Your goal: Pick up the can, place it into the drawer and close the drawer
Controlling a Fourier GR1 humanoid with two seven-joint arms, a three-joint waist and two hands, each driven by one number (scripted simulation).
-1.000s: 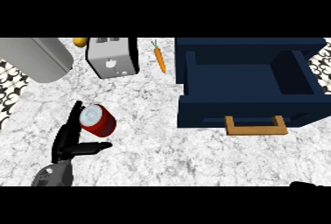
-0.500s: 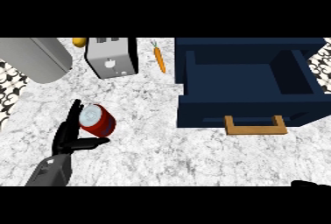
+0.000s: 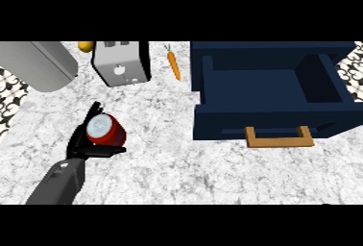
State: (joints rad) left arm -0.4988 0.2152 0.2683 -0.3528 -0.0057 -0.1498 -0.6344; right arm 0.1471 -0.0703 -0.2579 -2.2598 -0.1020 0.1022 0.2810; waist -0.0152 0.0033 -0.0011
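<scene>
The red can [image 3: 108, 131] with a pale lid stands on the marble counter [image 3: 177, 168], left of centre. My left hand [image 3: 83, 144] is against its left side. The fingers [image 3: 91, 111] run straight up past the can and the thumb [image 3: 108, 150] lies just under it, not curled round it. The dark blue drawer [image 3: 273, 79] is pulled open at the right, its inside bare, with a wooden handle [image 3: 279, 138] on its front. Only a dark sliver of my right hand [image 3: 330, 203] shows at the lower right edge.
A silver toaster [image 3: 122, 63] stands behind the can, with a carrot [image 3: 173, 65] to its right and a yellow fruit [image 3: 86, 46] behind it. A large grey cylinder [image 3: 35, 65] lies at the back left. The counter's left edge meets patterned floor [image 3: 10, 101].
My left hand has edged slightly up and in against the can, the thumb sliding beneath it. The can and drawer have not moved.
</scene>
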